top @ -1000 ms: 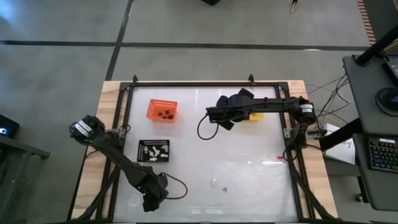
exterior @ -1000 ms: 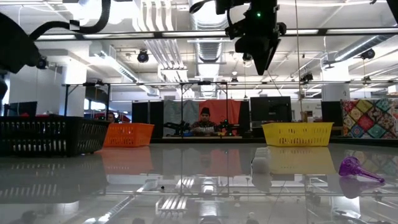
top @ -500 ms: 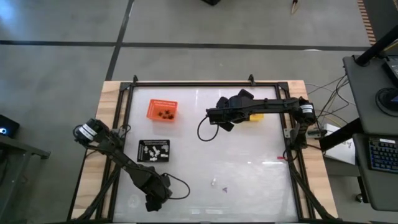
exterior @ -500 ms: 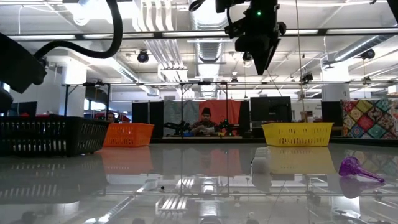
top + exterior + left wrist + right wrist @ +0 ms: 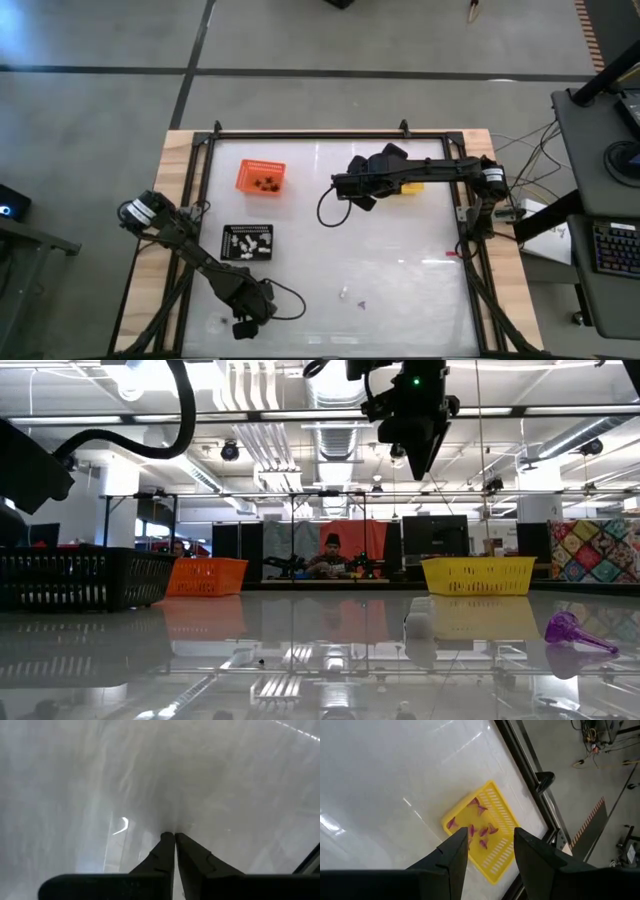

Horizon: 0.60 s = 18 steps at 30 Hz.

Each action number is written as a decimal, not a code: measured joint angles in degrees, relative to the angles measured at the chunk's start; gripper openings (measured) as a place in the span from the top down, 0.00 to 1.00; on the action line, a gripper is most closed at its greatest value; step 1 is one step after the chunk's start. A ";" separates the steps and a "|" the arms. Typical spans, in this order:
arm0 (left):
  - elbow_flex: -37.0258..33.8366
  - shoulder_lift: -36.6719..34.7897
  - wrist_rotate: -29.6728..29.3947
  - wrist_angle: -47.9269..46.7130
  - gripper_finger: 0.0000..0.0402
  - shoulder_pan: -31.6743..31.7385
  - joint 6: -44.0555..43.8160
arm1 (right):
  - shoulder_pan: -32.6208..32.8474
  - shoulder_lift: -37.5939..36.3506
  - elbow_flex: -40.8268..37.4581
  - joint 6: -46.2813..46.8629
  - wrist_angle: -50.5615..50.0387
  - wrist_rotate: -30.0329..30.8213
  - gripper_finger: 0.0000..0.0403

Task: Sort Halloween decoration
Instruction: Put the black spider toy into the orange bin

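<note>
My left gripper is low over the table's near left part, pointing steeply down. It is shut, and nothing shows between its fingertips. My right gripper hangs open high above the table, beside the yellow tray, which holds several purple trinkets. A white trinket and a purple one lie loose on the near middle of the table. The orange tray holds dark trinkets. The black tray holds white ones. My left gripper's shut fingertips stand at the white table top, coming from above. Whether they touch it, or hold anything between them, I cannot tell.
A black frame runs round the white table top. The low view shows the room beyond the table, with a person seated at a desk. Open table lies between the trays and the two loose trinkets.
My left gripper has sunk toward the table at its near left part, and its fingers have come together. My right arm has kept still.
</note>
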 joint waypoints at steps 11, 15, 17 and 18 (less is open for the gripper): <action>-0.09 -7.35 3.76 0.20 1.00 -0.77 -3.94 | 0.00 0.00 0.00 -0.44 0.58 0.44 0.63; -0.05 -9.41 4.84 -0.32 0.99 -3.72 -8.13 | 0.00 0.00 0.00 -0.43 0.59 0.45 0.63; -0.05 -9.42 4.91 -1.45 0.97 -5.14 -9.43 | 0.00 0.00 0.00 -0.41 0.63 0.46 0.63; -0.05 -9.42 4.82 -2.50 0.96 -5.81 -10.82 | 0.00 0.00 0.00 -0.41 0.61 0.44 0.63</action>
